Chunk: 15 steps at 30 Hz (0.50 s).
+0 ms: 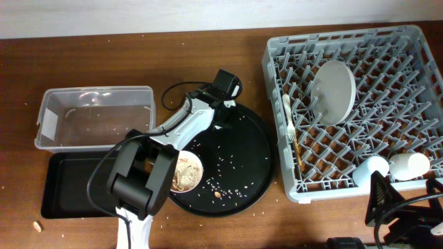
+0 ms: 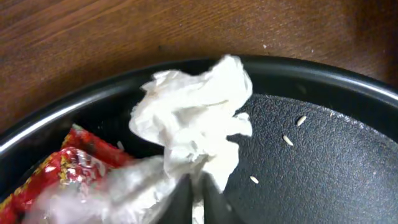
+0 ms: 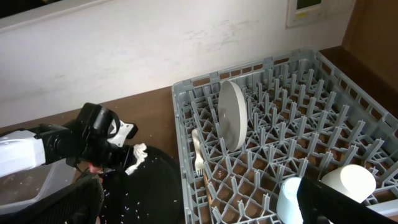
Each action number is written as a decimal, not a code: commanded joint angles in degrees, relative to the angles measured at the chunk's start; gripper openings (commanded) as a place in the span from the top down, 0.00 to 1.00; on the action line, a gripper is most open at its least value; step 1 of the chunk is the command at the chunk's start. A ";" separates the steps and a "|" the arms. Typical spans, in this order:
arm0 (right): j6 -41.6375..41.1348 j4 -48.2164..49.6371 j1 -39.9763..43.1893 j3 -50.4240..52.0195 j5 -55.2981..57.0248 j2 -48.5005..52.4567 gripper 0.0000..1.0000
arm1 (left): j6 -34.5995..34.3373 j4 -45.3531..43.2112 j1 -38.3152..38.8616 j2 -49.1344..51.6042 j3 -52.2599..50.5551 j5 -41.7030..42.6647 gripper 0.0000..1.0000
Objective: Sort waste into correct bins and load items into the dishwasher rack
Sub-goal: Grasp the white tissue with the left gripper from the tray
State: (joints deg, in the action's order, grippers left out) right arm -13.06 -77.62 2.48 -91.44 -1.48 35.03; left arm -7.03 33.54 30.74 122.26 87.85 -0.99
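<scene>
while left fingers [image 2: 178, 200] pinch one crumpled paper [image 2: 193, 112], right fingers [image 3: 336, 208] spread — two cups [image 1: 370, 169] [image 1: 408, 164], one plate [image 1: 333, 90] racked

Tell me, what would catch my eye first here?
The big grey rack on the right, with a pale plate standing on edge among its pegs. In the middle lies a round black tray strewn with rice, where the left gripper pinches crumpled white paper at the far rim, a red wrapper beside it.

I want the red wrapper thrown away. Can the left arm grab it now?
Probably not yet: its end effector is shut on the crumpled white paper. The red wrapper lies right beside it on the round black tray, likely reachable afterwards.
</scene>
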 commanded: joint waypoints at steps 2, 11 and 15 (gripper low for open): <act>0.17 0.22 0.17 -0.07 -0.26 0.11 0.01 | 0.48 2.89 0.24 -0.59 0.28 2.43 1.00; 0.17 0.22 0.17 -0.07 -0.26 0.11 0.01 | 0.22 11.19 0.22 -18.56 1.88 -3.45 1.00; 0.17 0.22 0.17 -0.07 -0.26 0.11 0.02 | -2.62 19.45 -2.62 -27.21 1.88 -12.90 1.00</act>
State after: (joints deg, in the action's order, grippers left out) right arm -13.10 -77.60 2.48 -91.44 -1.50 35.03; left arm -7.11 49.95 30.46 99.77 88.86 -6.28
